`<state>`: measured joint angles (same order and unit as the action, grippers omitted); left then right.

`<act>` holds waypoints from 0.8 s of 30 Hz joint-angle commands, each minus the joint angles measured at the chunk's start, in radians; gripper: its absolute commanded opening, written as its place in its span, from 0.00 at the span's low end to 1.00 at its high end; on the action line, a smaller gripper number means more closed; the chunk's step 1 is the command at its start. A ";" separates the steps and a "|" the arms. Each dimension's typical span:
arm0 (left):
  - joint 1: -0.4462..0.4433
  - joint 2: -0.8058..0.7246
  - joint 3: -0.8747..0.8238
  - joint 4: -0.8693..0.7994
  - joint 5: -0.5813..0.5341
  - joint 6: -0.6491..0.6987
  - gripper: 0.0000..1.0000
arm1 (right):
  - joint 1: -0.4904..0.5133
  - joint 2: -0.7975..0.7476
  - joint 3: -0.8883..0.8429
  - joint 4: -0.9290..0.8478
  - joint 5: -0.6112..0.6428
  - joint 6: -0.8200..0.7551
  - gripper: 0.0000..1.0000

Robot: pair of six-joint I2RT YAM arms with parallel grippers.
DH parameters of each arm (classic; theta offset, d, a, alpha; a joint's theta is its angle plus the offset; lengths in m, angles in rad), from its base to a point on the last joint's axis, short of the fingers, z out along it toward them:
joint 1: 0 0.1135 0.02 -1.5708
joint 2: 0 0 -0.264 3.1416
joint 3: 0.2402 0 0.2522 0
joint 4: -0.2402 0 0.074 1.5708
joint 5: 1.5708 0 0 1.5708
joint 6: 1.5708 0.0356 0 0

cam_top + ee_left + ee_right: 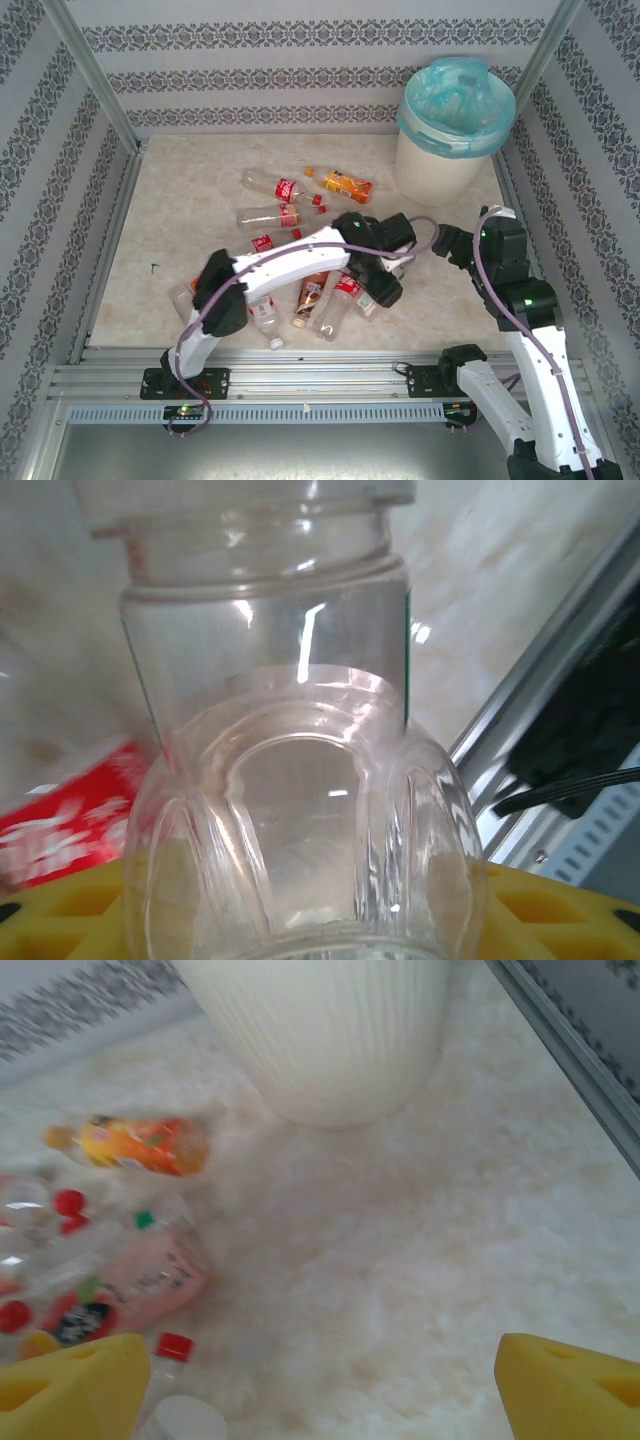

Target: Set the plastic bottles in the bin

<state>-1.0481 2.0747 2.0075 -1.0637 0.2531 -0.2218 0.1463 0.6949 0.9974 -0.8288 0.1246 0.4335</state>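
Note:
Several plastic bottles lie in a loose heap mid-table: an orange-labelled one (pixel 343 184), red-labelled ones (pixel 275 187) and a brown-labelled one (pixel 311 295). My left gripper (pixel 378 285) is raised over the near right of the heap. In its wrist view a clear bottle (pixel 300 780) sits base-first between the yellow fingers (pixel 560 915), which press both its sides. My right gripper (pixel 447 243) hangs just right of the heap, open (pixel 320 1390) over bare table. The bin (pixel 430 170), cream-white with a blue-green bag, stands at the far right.
In the right wrist view the bin's ribbed wall (pixel 320 1030) is straight ahead, with the orange bottle (pixel 130 1145) and a pink-labelled bottle (pixel 150 1280) to the left. A red-capped bottle (pixel 173 1346) lies by the left finger. Patterned walls and metal rails enclose the table.

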 commanded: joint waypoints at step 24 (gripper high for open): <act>0.254 -0.653 -0.719 0.864 -0.034 0.281 0.57 | 0.358 0.399 0.278 0.431 -0.600 -0.271 0.86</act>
<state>-0.8036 1.4616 1.3174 -0.3119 0.1883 0.0055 0.4835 1.0588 1.2182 -0.3706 -0.4625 0.2287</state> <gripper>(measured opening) 0.569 0.860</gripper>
